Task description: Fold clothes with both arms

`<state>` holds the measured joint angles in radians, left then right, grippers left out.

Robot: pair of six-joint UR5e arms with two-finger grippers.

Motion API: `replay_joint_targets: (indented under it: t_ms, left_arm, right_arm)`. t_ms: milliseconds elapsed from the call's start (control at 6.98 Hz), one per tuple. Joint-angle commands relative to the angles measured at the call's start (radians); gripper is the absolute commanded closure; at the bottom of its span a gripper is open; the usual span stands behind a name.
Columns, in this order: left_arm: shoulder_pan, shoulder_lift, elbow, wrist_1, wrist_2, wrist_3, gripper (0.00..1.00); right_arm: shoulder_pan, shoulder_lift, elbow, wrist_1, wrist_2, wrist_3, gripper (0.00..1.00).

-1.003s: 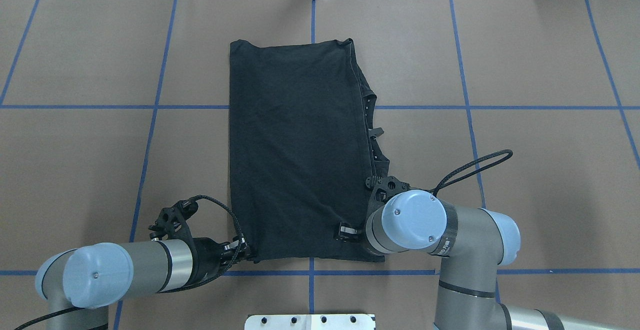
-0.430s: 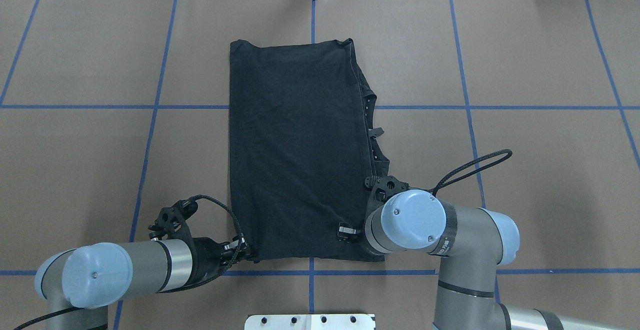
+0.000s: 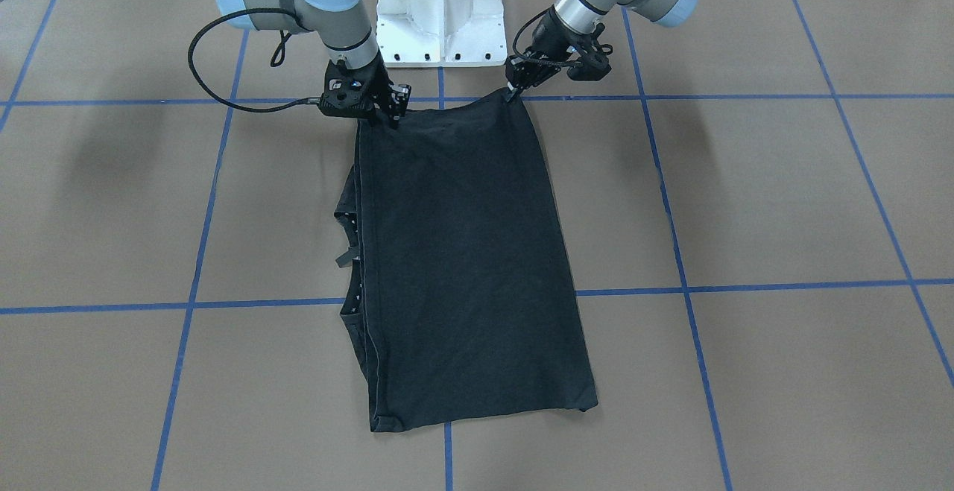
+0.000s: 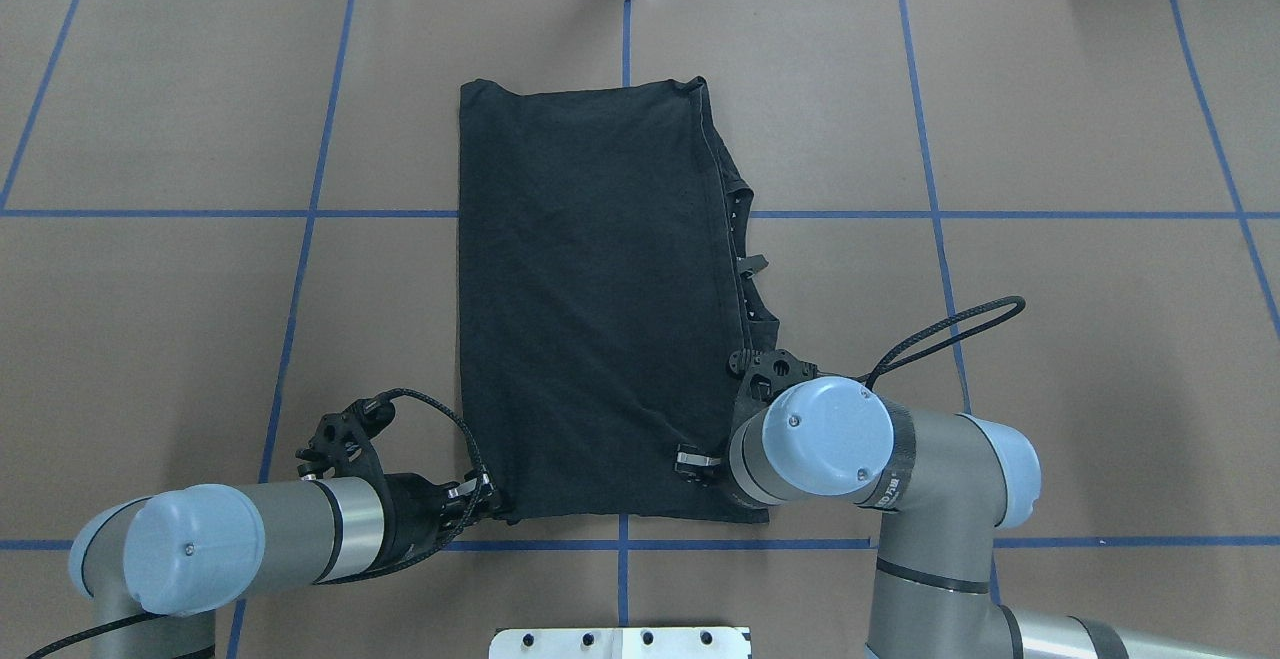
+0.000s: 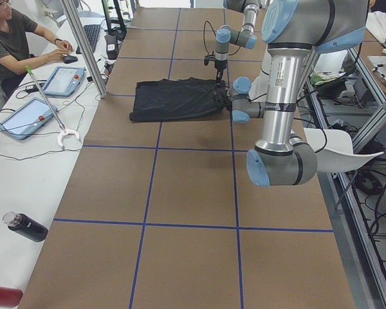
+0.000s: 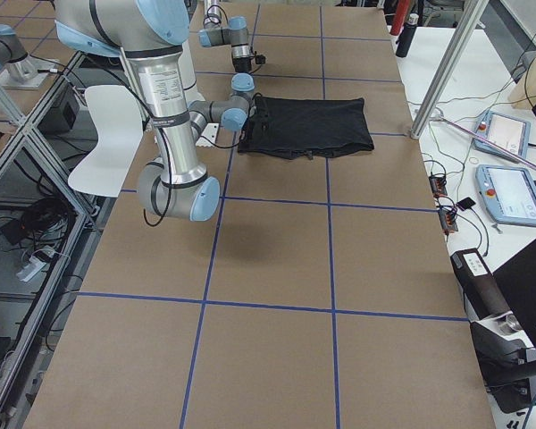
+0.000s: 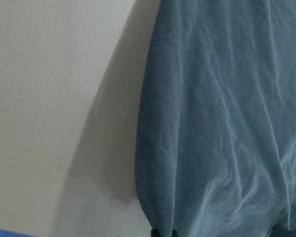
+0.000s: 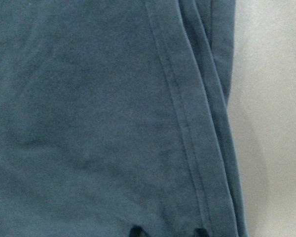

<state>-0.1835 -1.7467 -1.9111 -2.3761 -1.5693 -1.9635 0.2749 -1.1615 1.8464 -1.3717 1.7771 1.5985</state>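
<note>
A black T-shirt [image 4: 590, 299] lies folded into a long rectangle on the brown table, with a sleeve and hems sticking out along its right side. No chest graphic shows. My left gripper [image 4: 490, 501] is shut on its near left corner, seen at the top in the front-facing view [image 3: 513, 91]. Over the near right corner, my right gripper [image 4: 697, 463] is half open, also visible from the front [image 3: 389, 115]. Cloth [image 7: 222, 123] covers the right part of the left wrist view, running down to the fingertips. The right wrist view shows stacked hems [image 8: 187, 123].
The white pedestal base [image 3: 440, 7] stands just behind the shirt's near edge. A black cable loop [image 4: 950, 329] hangs off the right wrist. Blue tape lines [image 4: 620, 544] grid the table. A person [image 5: 19, 45] sits at a side bench with tablets; a bottle [image 5: 26, 226] lies there.
</note>
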Motion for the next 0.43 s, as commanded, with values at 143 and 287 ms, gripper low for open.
replay_joint_targets:
  t_ms: [143,287]
  left_arm:
    - [-0.001,0.000,0.001,0.000,0.000,0.000,1.00]
    - [0.001,0.000,0.003,0.000,0.000,0.000,1.00]
  right_arm:
    - [0.012,-0.007,0.008,-0.001,0.030,0.000,0.02]
    - [0.012,-0.010,0.005,-0.003,0.030,0.000,0.02]
